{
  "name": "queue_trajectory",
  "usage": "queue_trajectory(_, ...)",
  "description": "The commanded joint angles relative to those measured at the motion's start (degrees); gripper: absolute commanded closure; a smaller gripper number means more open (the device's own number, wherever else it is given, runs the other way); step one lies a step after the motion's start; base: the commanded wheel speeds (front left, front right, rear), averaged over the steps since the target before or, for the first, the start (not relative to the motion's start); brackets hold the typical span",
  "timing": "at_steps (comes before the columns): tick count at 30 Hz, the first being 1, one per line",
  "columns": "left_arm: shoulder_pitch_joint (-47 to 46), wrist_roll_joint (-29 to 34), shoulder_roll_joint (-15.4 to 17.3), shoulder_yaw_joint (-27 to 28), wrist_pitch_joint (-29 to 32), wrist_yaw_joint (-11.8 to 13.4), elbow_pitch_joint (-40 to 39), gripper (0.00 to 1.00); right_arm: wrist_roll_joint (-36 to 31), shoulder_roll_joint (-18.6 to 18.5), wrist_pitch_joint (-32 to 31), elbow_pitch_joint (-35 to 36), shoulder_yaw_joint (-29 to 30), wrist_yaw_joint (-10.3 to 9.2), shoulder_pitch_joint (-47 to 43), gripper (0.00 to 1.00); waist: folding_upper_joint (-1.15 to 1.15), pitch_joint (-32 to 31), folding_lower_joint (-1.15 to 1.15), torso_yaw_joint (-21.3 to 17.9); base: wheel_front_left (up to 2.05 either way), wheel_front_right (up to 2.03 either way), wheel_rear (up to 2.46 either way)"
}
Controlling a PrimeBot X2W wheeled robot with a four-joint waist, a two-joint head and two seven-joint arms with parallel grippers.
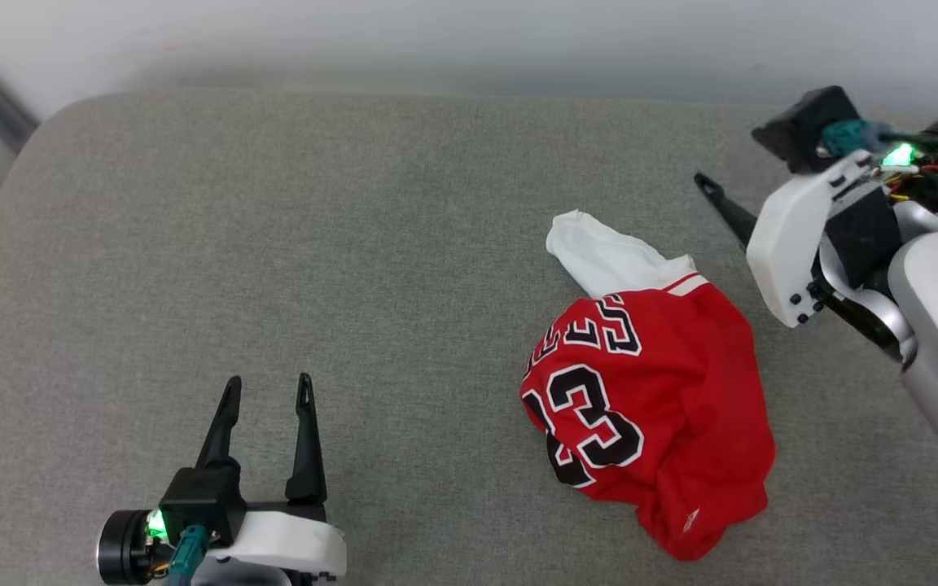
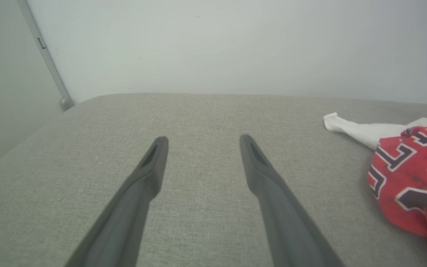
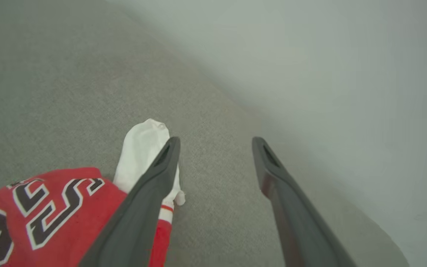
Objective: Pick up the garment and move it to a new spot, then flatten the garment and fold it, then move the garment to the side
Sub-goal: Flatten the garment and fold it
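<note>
Red crumpled garment (image 1: pixel 656 407), white sleeve out

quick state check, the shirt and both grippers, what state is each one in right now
garment: crumpled in a heap on the grey surface, not folded, one white sleeve sticking out
left gripper: open, holding nothing, well apart from the garment
right gripper: open, holding nothing, close by the white sleeve

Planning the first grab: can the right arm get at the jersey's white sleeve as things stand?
Probably yes: the right gripper stands open beside the white sleeve of the garment, nothing lying between them.
</note>
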State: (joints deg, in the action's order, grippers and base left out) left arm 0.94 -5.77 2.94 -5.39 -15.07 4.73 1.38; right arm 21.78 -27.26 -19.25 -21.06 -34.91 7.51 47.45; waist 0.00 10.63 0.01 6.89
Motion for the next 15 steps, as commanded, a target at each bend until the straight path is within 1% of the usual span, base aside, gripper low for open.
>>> queue_trajectory(1,-1.01,-0.31,-0.08,-0.31,-0.15,0.35,-0.28,0.00,3.49,-1.63,-4.28,-0.30,-3.29,-0.04,2.38,0.00,0.00,1.64,-0.01,0.97,0.00,0.00,0.00)
queue_trajectory(2,-1.01,-0.31,-0.08,-0.31,-0.15,0.35,-0.28,0.00,3.49,-1.63,-4.28,-0.30,-3.29,-0.04,2.38,0.00,0.00,1.64,-0.01,0.97,0.00,0.00,0.00)
queue_trajectory(3,-1.86,-0.68,-0.08,-0.77,-0.15,0.46,-0.54,0.00,8.78,-3.96,-11.55,-0.09,-8.94,-0.04,5.77,0.00,0.00,2.96,-0.01,1.54,0.00,0.00,0.00)
queue_trajectory(5,-2.87,-1.21,-0.09,-1.29,-0.15,0.73,-0.75,0.00,13.45,-5.95,-17.58,0.26,-13.34,-0.04,9.27,0.00,0.00,4.50,-0.01,2.23,0.00,0.00,0.00)
queue_trajectory(8,-4.74,-1.84,-0.08,-2.24,-0.15,0.79,-1.02,0.00,18.92,-7.75,-24.11,-0.24,-18.22,-0.04,13.64,0.00,0.00,7.10,-0.01,3.39,0.00,0.00,0.00)
queue_trajectory(11,-6.61,-2.58,-0.08,-3.05,-0.15,0.87,-1.08,0.00,22.26,-8.13,-28.40,-1.66,-21.83,-0.04,17.40,0.00,0.00,9.59,-0.01,4.47,0.00,0.00,0.00)
queue_trajectory(15,-8.49,-3.30,-0.09,-3.89,-0.15,1.25,-1.18,0.00,24.11,-7.02,-30.56,-4.23,-26.76,-0.04,20.40,0.00,0.00,12.24,-0.01,5.52,0.00,0.00,0.00)
